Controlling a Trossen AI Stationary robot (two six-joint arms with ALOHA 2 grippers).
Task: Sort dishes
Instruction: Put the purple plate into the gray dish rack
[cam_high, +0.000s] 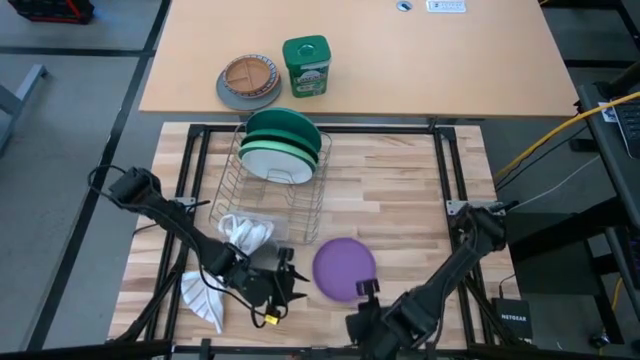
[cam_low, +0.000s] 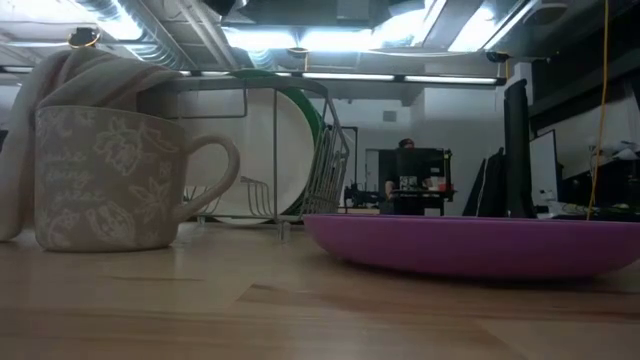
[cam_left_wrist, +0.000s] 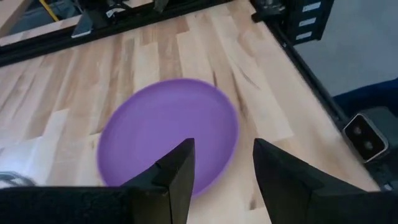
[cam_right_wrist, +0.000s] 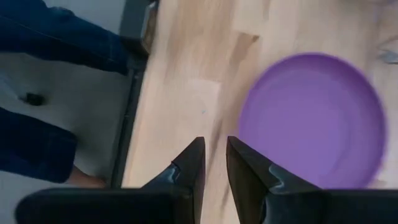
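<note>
Overhead, table-level, both wrists share purple plate (cam_high: 344, 268)

Lab or office workspace: exposed ceiling ducts (cam_low: 150, 40), monitors (cam_low: 515, 150) (cables (cam_high: 560, 135) beside the table).

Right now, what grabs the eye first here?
The purple plate lies flat on the wooden table, near its front edge between both arms. Behind it, a wire dish rack holds the teal, green and white plates upright at its far end. The left gripper hangs open at the purple plate's rim, holding nothing.
</note>
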